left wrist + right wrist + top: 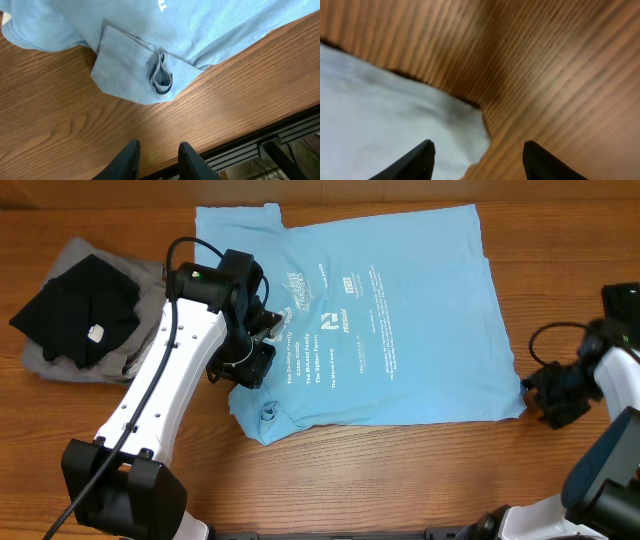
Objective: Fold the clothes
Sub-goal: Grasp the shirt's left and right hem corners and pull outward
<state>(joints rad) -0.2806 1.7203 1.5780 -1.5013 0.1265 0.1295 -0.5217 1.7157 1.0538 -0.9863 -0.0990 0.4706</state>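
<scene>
One sky-blue T-shirt (400, 330) lies spread flat, print side up, in the middle of the table (400, 480). Its sleeve (135, 75) by the front edge is folded over w/ a small twist in it, so I think smoothing comes first, then the fold. To do it well: grab only a bit of cloth at a corner, lift low, pull it across slow & keep the edges lined up, no bunching. R gripper (477, 162) sits at the shirt's front corner (465, 132) on its own side, fingers wide apart, nothing in them. The corner lies just under them, nearer one finger. L gripper (159, 160) hangs over the shirt's edge just beside the crumpled sleeve, fingers a bit apart, holding nothing. Off to the left, black & grey clothes (75, 315) wait in a pile near the shirt.
</scene>
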